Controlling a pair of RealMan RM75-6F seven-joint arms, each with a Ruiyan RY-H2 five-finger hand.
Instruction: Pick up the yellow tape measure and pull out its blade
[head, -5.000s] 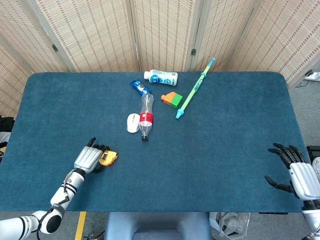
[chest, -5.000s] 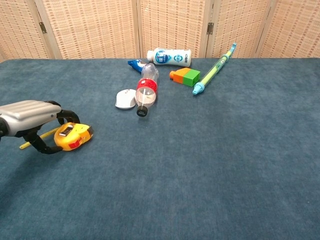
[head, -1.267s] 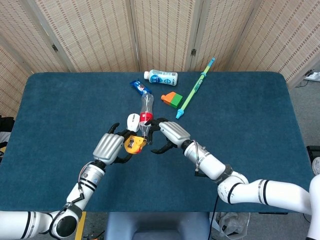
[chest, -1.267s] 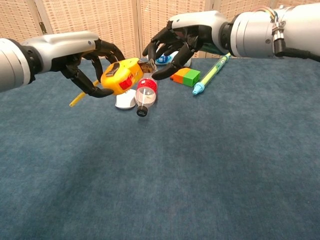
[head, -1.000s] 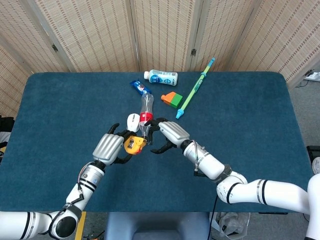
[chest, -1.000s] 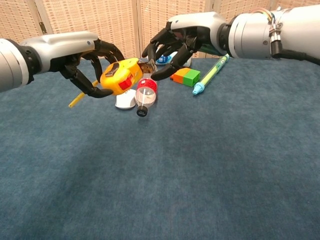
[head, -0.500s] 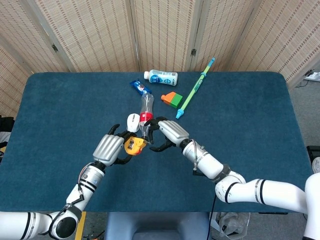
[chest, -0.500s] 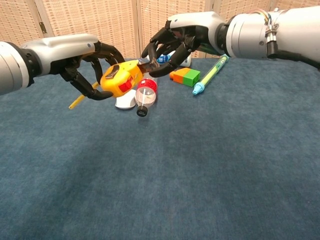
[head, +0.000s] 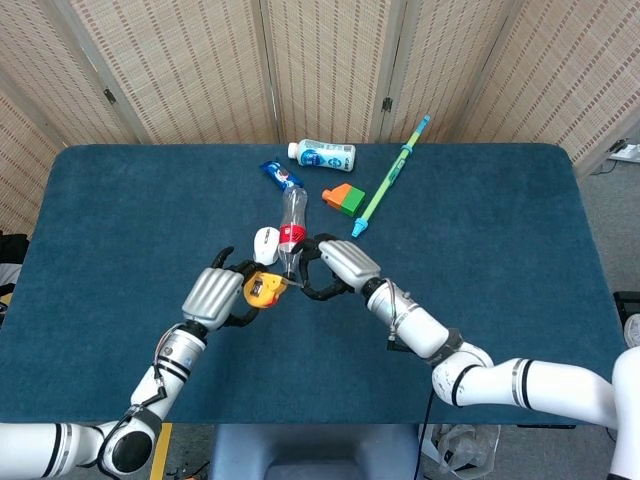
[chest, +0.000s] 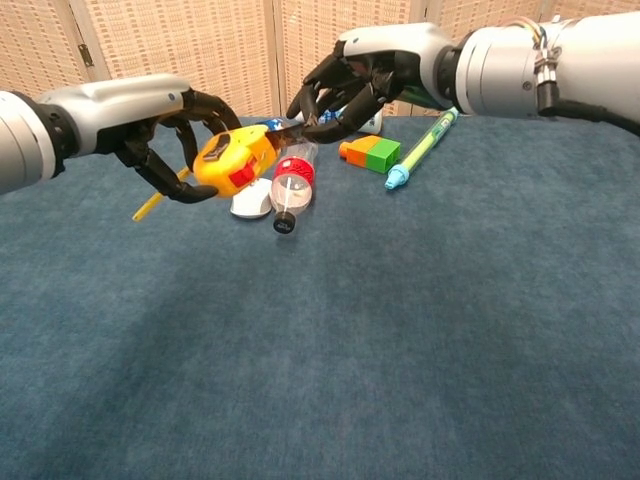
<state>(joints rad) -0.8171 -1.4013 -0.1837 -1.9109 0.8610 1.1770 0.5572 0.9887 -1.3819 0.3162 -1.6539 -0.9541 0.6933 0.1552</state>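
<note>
Tape measure (chest: 232, 160), yellow, sat gripped in our left hand (chest: 165, 135); our right hand's (chest: 352, 75) fingers (chest: 322, 118) pinched its blade tip above the surface (chest: 400, 330).

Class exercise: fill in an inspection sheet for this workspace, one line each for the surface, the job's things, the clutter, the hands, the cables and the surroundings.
Surface: blue table covered in a carpet-like cloth.
Job's things: yellow tape measure held above the table; a short length of blade shows at its nose.
Clutter: clear bottle, white mouse, white bottle, blue packet, orange and green block, green and blue stick.
Hands: left hand grips the tape measure; right hand pinches the blade tip.
Cables: thin wires along the right forearm.
Surroundings: woven folding screens behind the table.
</note>
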